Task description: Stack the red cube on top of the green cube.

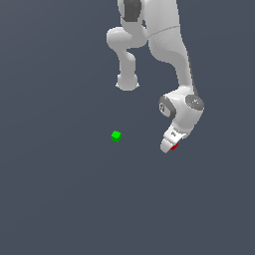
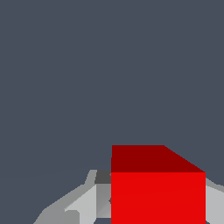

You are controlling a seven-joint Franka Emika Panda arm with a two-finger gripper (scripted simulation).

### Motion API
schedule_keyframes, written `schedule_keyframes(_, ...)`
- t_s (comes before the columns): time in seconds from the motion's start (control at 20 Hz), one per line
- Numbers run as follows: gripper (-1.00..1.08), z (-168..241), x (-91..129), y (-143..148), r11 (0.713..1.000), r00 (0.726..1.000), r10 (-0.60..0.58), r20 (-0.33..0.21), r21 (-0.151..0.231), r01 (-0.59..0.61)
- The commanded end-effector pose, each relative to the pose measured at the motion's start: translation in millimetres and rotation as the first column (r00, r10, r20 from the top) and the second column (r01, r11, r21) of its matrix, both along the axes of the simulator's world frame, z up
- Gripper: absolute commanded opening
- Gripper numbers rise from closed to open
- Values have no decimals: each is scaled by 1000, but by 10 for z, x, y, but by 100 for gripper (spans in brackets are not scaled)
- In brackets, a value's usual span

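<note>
Exterior view: claw (image 1: pixel 170 144) angled down over the grey tabletop (image 1: pixel 60 199), toward the exterior view's right. Red cube (image 1: pixel 174 146) shows as a sliver at the claw tip, mostly hidden. Green cube (image 1: pixel 116 135) sits alone, well apart toward the exterior view's left.

Wrist view: red cube (image 2: pixel 157 192) fills the space between the grey fingers (image 2: pixel 83 203); claw appears clamped on it.

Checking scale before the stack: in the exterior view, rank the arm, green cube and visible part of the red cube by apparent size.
1. Arm, by far the largest.
2. Green cube, tiny.
3. Red cube, only a sliver showing at the gripper; mostly hidden, so its true size can't be compared here.
</note>
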State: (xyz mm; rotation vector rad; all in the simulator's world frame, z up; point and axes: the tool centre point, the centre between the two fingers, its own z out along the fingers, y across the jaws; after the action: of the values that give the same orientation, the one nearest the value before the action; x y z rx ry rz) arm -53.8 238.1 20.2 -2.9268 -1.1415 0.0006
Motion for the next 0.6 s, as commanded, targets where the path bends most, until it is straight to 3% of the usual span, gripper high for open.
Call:
schedule_keyframes(0.0, -100, 11, 0, -1, 1000, 1000, 0, 0, 0, 0)
schedule_keyframes(0.55, -100, 513, -13, -4, 1000, 1000, 1, 1, -1, -1)
